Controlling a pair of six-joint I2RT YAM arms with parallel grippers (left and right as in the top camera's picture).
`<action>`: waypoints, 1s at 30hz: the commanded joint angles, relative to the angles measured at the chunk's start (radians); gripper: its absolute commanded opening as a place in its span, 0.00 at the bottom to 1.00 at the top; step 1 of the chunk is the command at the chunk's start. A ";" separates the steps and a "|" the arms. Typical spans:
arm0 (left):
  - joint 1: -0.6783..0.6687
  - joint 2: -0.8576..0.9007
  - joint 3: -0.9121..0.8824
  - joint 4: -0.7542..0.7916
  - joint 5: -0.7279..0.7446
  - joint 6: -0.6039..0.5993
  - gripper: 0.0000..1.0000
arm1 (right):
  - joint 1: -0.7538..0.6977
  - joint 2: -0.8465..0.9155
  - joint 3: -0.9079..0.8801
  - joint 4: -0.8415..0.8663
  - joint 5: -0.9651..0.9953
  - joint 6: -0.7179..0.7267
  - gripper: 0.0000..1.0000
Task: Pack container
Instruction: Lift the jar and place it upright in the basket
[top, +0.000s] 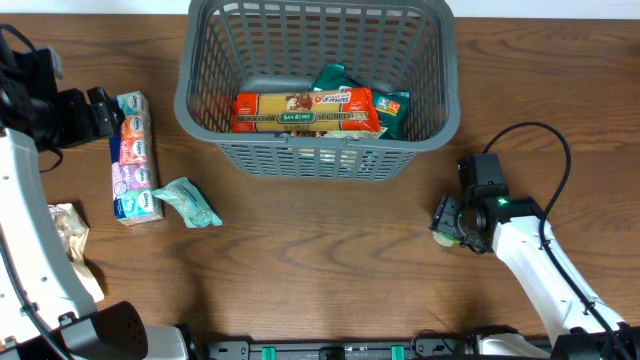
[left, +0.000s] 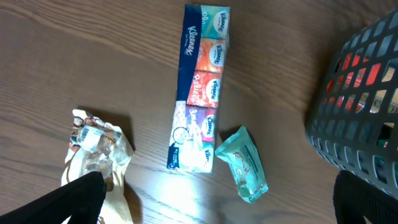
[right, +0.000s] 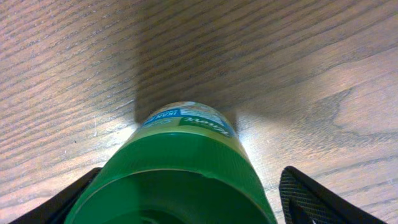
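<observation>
The right gripper's fingers stand wide on either side of a green-lidded jar, one finger just clear of it. The left gripper, spread wide and empty, hangs over a Kleenex tissue pack and a teal pouch. The container, at the far side of the table, holds a spaghetti packet.

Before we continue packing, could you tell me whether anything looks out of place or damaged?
Nothing is spilled. The crumpled bag at far left looks squashed, and the small teal packet lies askew beside the tissue pack.
</observation>
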 joint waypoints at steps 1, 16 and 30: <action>0.004 -0.012 0.000 0.001 0.003 0.010 0.99 | 0.010 0.004 -0.006 0.002 0.016 0.008 0.67; 0.004 -0.012 0.000 0.000 0.003 0.010 0.99 | 0.010 0.004 -0.005 0.024 0.016 0.008 0.24; 0.004 -0.012 0.000 0.001 0.003 0.010 0.99 | 0.006 0.003 0.236 -0.019 0.136 -0.045 0.01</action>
